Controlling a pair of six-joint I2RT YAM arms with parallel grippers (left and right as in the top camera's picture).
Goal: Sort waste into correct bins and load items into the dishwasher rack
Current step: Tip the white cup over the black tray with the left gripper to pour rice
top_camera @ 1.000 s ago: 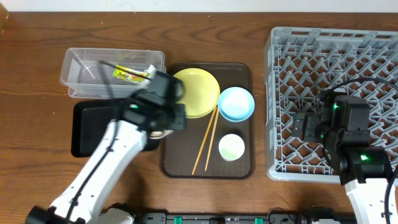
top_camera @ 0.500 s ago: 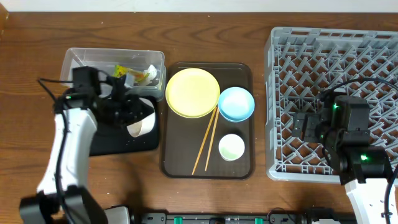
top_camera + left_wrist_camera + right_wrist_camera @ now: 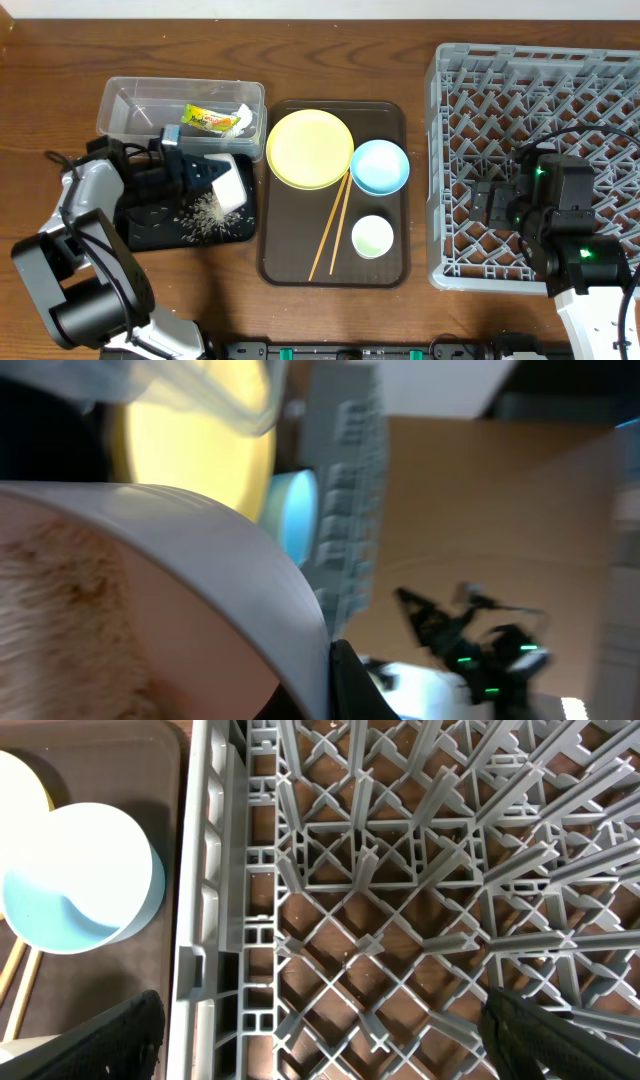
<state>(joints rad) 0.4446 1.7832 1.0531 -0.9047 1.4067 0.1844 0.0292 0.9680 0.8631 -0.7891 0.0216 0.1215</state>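
Tipping rice [image 3: 203, 212] from the white bowl [image 3: 232, 185] into the black tray [image 3: 150, 232], left claw [image 3: 208, 175] clamped on its rim; right claw [image 3: 487, 205] gapes over the rack [image 3: 480, 70]. Next, I'd guess: keep tipping the bowl, then set it down near the tray.

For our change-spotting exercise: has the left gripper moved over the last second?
Yes. The left gripper has swung left, away from the yellow plate, and now tips the white bowl over the black tray.
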